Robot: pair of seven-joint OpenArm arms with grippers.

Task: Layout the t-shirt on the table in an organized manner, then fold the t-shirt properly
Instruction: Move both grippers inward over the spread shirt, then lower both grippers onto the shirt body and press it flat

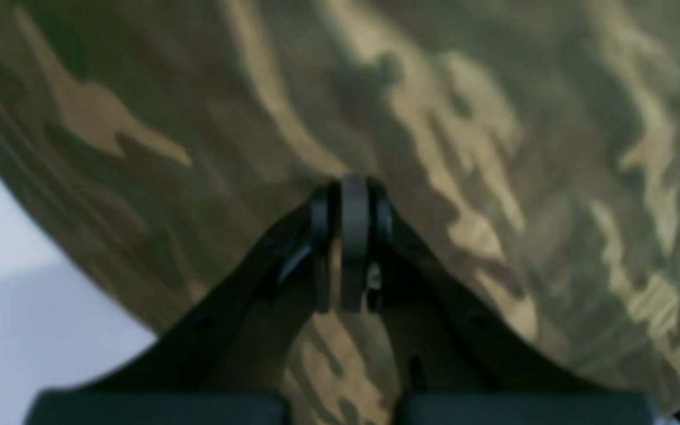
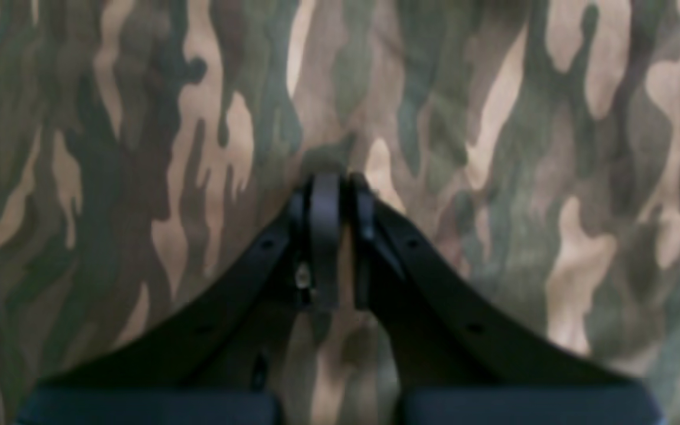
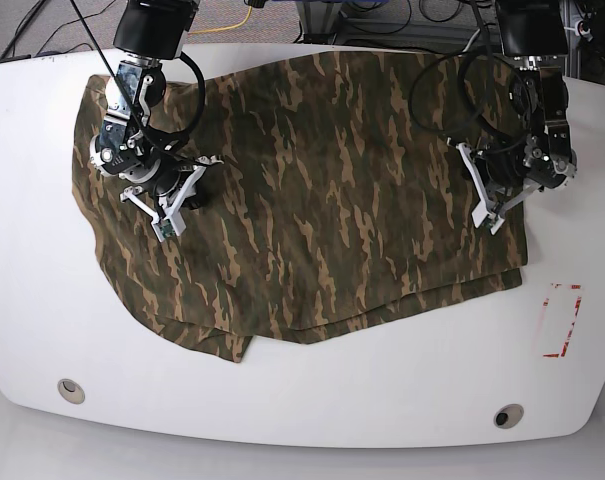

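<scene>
The camouflage t-shirt [image 3: 322, 190] lies spread across the white table [image 3: 302, 400], with a folded-under corner at its near edge. My right gripper [image 3: 167, 222] is down on the shirt's left part in the base view. In the right wrist view this gripper [image 2: 334, 180] is shut, its tips pinched into the t-shirt [image 2: 493, 118]. My left gripper [image 3: 487, 215] sits at the shirt's right edge. The left wrist view shows this gripper [image 1: 353, 183] shut on the t-shirt [image 1: 493, 118] too, with bare table [image 1: 9, 295] beside it.
Two small round holes [image 3: 71, 389] [image 3: 508, 415] sit near the table's front edge. A red rectangular outline [image 3: 560, 320] is marked at the right. Cables and equipment lie behind the table's far edge.
</scene>
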